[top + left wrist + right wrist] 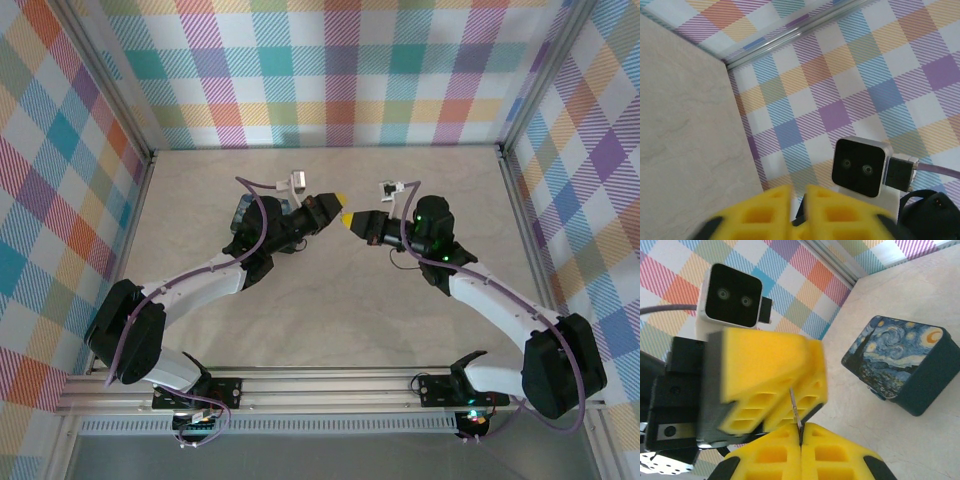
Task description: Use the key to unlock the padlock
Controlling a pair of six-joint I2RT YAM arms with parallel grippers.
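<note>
Two tools, meeting tip to tip above the middle of the desk (330,310).

1. Right tool (801,452): yellow foam fingers pressed flat together and clamped on the key (795,412). The key is a thin metal sliver standing up out of the seam between the fingers, pointing at the other tool.

2. Left tool (799,202): yellow foam fingers parted by a narrow slit, facing the right tool head-on. The free end of the key reaches as far as its fingertips. I cannot tell whether they touch the key.

3. Starry-night box (900,362): dark blue with a painted swirl pattern. It rests on the desk left of the meeting point, partly under the left arm's wrist and well apart from both sets of fingertips.
</note>
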